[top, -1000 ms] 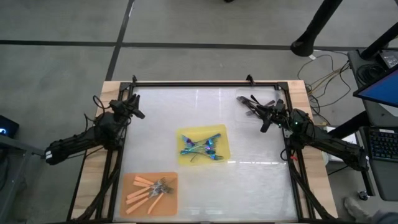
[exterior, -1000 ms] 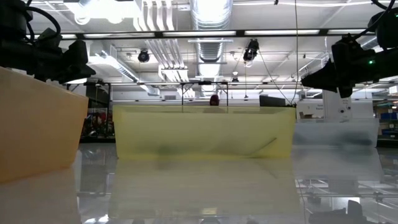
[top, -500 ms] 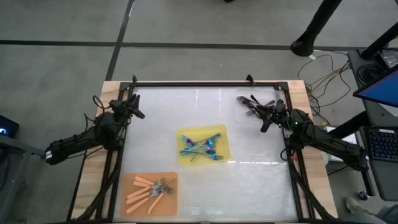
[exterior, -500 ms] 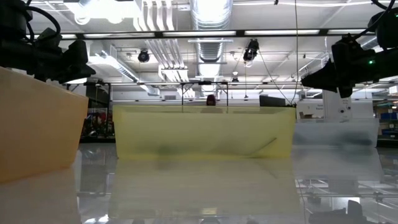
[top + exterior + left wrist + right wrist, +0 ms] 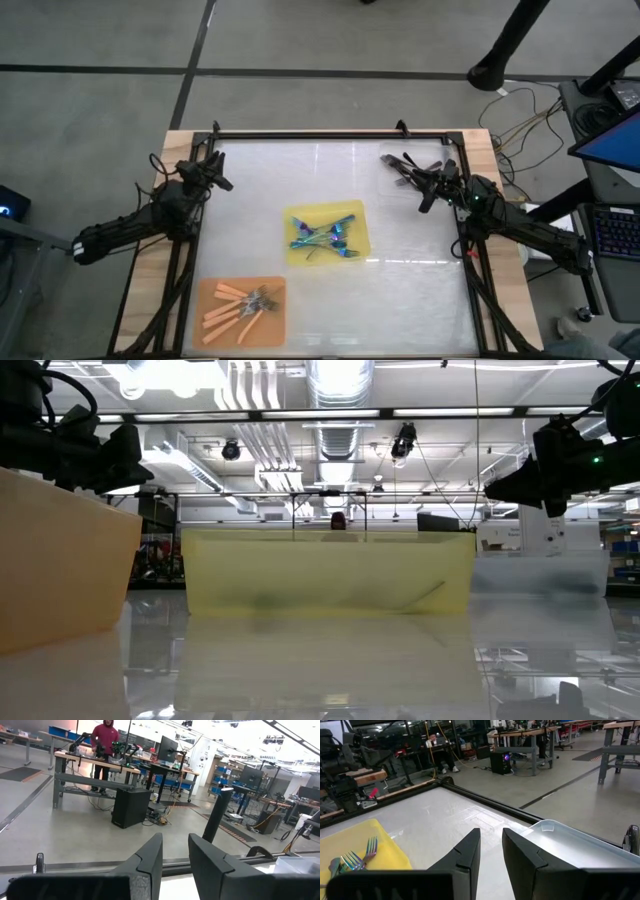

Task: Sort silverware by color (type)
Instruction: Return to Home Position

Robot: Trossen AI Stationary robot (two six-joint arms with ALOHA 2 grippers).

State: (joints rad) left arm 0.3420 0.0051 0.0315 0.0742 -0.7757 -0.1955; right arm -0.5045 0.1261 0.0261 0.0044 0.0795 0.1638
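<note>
Three containers sit on the white table [image 5: 300,170]: an orange bin [image 5: 203,285] at the near left corner, a yellow bin [image 5: 295,213] in the middle, and a clear tray [image 5: 580,842] at the far right. I make out about six orange forks [image 5: 225,312] in the orange bin. The blue forks [image 5: 325,238] lie crossed in a heap in the yellow bin, too tangled to count. The dark forks [image 5: 393,162] in the tray blur into the right gripper [image 5: 428,186] hanging just beside them, so no count there either. The left gripper [image 5: 214,172] hangs at the far left edge, near the black rail [image 5: 330,134]. Each wrist view shows its own fingers drawn nearly together, grasping nothing. The far middle and near right of the table lie open between the arms. From table height the bins show only as walls. The right wrist view alone picks out separate blue fork heads. The left wrist view catches a person [image 5: 105,745] in a red hood at a bench.
</note>
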